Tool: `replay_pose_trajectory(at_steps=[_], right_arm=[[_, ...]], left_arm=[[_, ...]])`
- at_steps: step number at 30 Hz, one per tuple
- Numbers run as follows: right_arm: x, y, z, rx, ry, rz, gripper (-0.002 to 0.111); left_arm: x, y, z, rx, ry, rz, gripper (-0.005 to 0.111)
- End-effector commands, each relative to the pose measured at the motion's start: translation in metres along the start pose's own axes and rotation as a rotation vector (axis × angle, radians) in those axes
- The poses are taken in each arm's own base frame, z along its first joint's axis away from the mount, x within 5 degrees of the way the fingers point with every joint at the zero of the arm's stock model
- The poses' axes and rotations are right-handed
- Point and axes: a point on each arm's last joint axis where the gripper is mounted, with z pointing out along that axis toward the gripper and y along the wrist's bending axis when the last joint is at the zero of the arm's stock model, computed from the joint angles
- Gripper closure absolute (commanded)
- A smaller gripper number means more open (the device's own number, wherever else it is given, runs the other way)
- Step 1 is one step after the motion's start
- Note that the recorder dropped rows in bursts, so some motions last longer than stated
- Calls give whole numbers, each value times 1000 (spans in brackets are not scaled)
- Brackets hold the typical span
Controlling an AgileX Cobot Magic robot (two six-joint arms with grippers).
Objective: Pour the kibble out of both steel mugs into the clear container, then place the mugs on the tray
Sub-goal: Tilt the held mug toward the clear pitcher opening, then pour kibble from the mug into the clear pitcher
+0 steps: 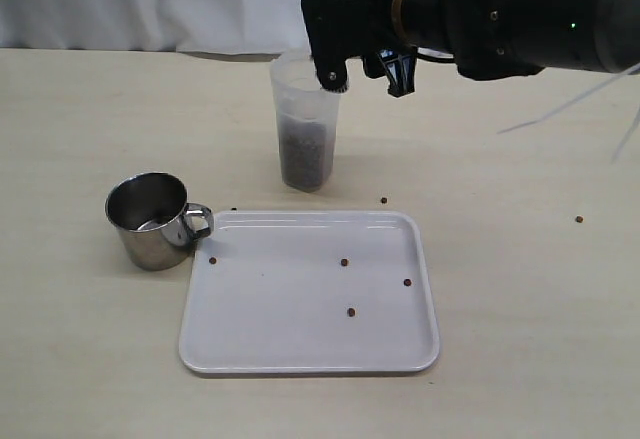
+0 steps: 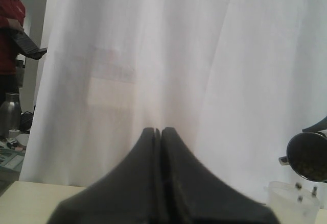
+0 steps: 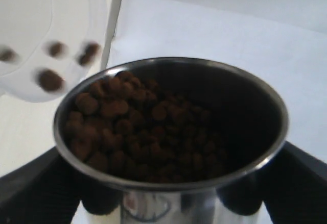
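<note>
Now the kibble sits heaped in a tilted steel mug clamped in the right claw, whose jaws are spread wide around its body, above the clear container. A few pellets are in mid-air over the container's mouth, and it is roughly half full. It stands upright on the bench, just beyond the tray. Loose pellets dot the tray and bench. A second steel mug, seemingly empty, stands beside the tray's left rim. The left claw is pressed together, holding nothing.
</note>
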Motion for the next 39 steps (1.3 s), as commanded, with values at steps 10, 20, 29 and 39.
replay_pose_trajectory(at_steps=[10, 20, 29, 39], right_arm=[[1, -6, -3, 19, 1, -71, 103], [-2, -10, -3, 30, -25, -91, 103], [-3, -18, 0, 51, -40, -98, 103], [-4, -12, 6, 34, -36, -178, 103]], left_arm=[[1, 0, -1, 3, 0, -11, 107], [1, 0, -1, 3, 0, -11, 107], [1, 0, -1, 3, 0, -11, 107], [1, 0, -1, 3, 0, -11, 107]])
